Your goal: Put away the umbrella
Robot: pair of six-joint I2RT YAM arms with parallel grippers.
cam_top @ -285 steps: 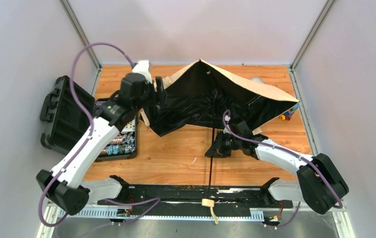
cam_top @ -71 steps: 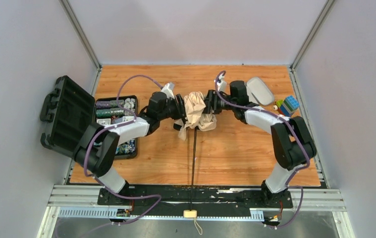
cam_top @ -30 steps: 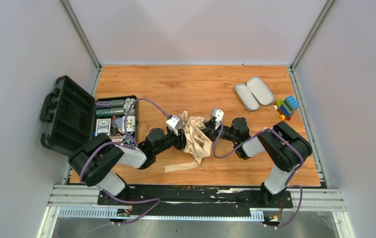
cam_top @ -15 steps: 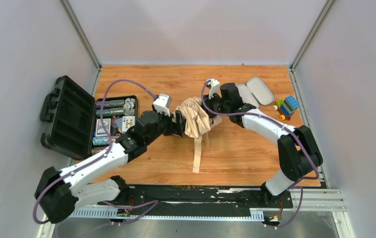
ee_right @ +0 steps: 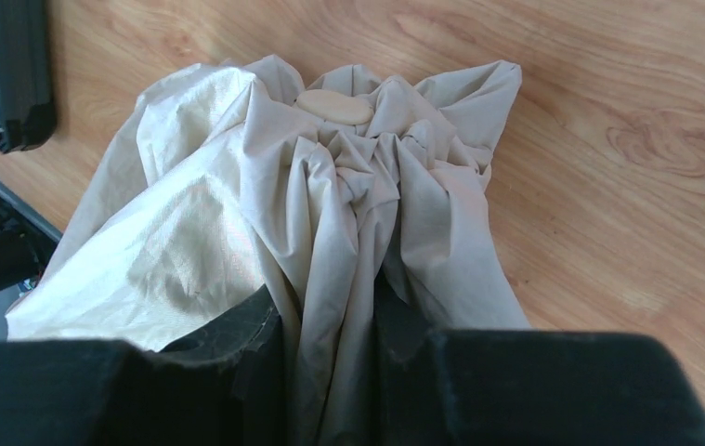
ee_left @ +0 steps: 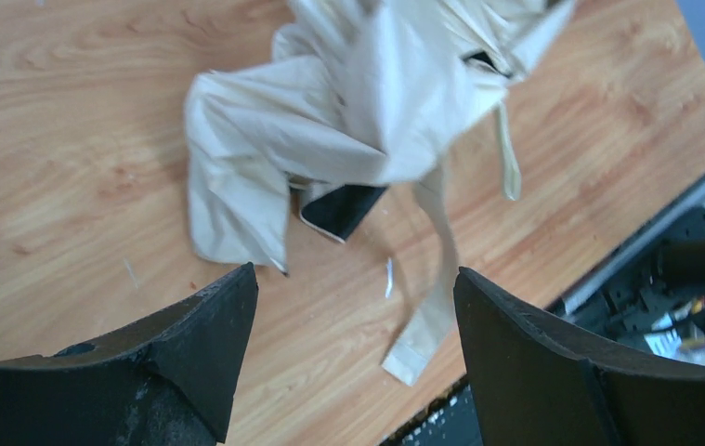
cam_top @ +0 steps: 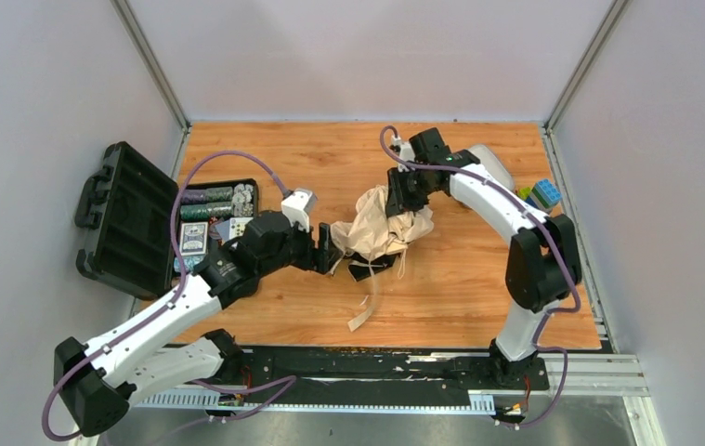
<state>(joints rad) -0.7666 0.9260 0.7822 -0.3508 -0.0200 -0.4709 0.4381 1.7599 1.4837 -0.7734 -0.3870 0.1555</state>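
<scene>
Looking down from the top view, we've got the umbrella (cam_top: 387, 228) as a crumpled heap of matte, creased beige-tan fabric. It's lying roughly mid-way across the wood-grain table (cam_top: 460, 288), with a flat strap (cam_top: 364, 307) trailing toward the near edge. Anyone else reading the right gripper (cam_top: 397, 195) as pinching it?

Reply: Yep, same here. In the right wrist view we see the black fingers (ee_right: 237, 353) clamped on a gathered fold of the cloth, and a small pale oval piece (ee_right: 334, 107) sits on top of the bunch. The left gripper (ee_left: 353, 279) has its jaws wide apart with nothing between them. It's just beside the heap, not touching.

OP: Agreed. We also spot a bit of black lining (ee_left: 341, 209) poking out underneath. The hard black case (cam_top: 121, 218) lies open at the left with cards and chip stacks inside, but the print is too small for us to read.
</scene>
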